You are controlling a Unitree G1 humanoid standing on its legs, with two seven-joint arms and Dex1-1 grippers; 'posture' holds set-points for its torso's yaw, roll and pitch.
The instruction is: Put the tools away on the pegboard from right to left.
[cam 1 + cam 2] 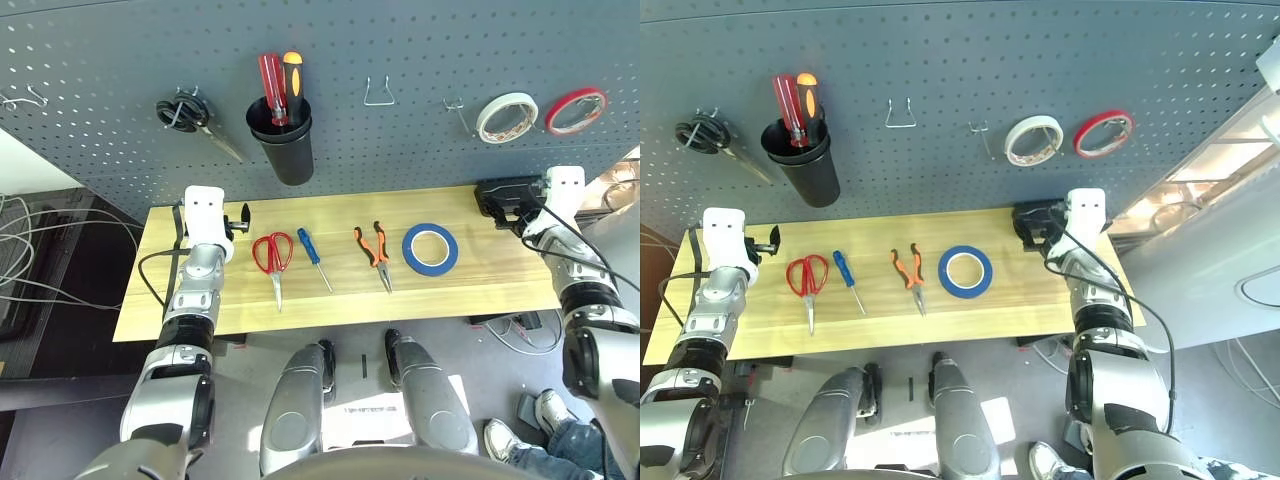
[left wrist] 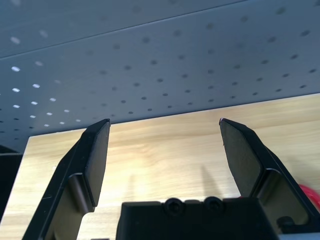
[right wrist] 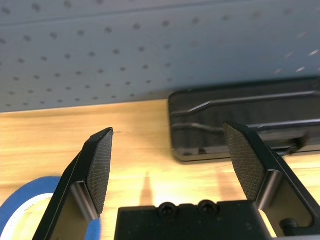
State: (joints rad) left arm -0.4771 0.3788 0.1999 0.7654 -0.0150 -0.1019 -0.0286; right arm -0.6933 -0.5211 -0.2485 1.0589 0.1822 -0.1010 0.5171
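Observation:
Four tools lie in a row on the wooden table: red-handled scissors, a small blue-handled screwdriver, orange-and-black pliers and, furthest right, a blue tape roll. Behind the table rises the dark grey pegboard. My left gripper rests at the table's left end beside the scissors, open and empty. At the right end, past the tape roll, my right gripper also stands open and empty. The blue tape roll shows beside its finger.
On the pegboard hang black-handled scissors, a black cup holding red and orange screwdrivers, a bare wire hook, a small hook, a white tape roll and a red one. A black case lies before my right gripper.

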